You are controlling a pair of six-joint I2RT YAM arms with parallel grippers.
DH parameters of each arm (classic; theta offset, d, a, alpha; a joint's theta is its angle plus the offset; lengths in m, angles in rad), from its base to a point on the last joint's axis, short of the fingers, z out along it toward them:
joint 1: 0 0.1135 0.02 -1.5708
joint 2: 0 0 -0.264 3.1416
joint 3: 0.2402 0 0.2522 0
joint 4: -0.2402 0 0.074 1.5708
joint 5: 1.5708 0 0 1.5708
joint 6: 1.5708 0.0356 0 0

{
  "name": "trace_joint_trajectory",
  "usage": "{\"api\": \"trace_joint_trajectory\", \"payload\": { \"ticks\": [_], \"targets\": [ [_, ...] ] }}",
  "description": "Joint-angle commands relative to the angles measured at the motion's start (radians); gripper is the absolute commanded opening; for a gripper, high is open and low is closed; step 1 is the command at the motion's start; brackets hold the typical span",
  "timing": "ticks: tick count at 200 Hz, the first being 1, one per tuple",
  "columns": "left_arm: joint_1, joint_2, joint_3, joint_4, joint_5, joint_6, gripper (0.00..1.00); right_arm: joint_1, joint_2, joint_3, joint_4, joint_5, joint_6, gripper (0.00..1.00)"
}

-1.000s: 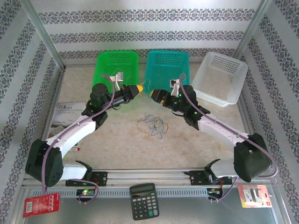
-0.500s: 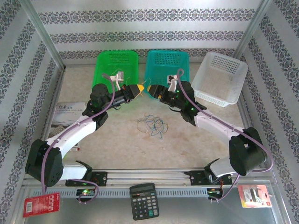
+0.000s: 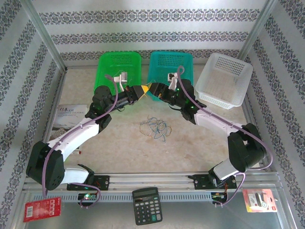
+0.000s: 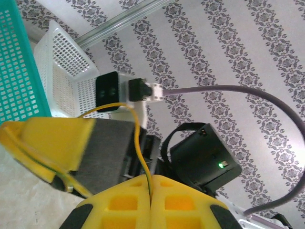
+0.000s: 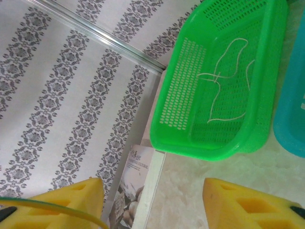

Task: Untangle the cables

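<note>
While the tangle of cables (image 3: 155, 128) lies mid-table, nearer than the baskets, one yellow cable (image 4: 137, 143) clamped between the left gripper's (image 3: 143, 89) pressed-together fingers, right gripper (image 3: 154, 88) just beside it, fingers apart, whitish cable (image 5: 224, 81) in the far-left green basket (image 5: 190, 138)

Damask-striped wallpaper walls (image 3: 152, 28), metal corner posts (image 3: 45, 38), pale marbled tabletop (image 3: 190, 148), even bright light.
</note>
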State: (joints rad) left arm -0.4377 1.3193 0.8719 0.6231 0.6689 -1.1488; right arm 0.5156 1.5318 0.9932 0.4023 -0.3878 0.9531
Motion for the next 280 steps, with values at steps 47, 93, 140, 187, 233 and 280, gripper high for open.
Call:
{"api": "trace_joint_trajectory", "payload": {
  "ticks": [47,93,140,187,233,280],
  "targets": [
    [-0.015,0.015,0.080,0.107,-0.002,-0.037,0.00,0.033,0.046,-0.038,0.081,0.004,0.029,0.28],
    [-0.015,0.019,0.138,0.104,-0.001,-0.035,0.00,0.038,0.065,-0.094,0.102,0.040,0.037,0.13],
    [-0.014,0.012,0.182,0.088,-0.008,-0.019,0.00,0.020,0.062,-0.138,0.092,0.068,0.029,0.00],
    [-0.010,-0.012,0.204,0.062,-0.020,0.006,0.00,-0.061,-0.003,-0.170,0.033,0.067,0.005,0.00],
    [-0.009,-0.016,0.099,0.111,-0.043,0.003,0.05,-0.124,-0.073,-0.050,-0.133,0.032,-0.090,0.00],
    [-0.009,-0.009,-0.018,0.188,-0.063,0.009,0.32,-0.169,-0.060,0.108,-0.271,0.015,-0.159,0.00]
  ]
}}
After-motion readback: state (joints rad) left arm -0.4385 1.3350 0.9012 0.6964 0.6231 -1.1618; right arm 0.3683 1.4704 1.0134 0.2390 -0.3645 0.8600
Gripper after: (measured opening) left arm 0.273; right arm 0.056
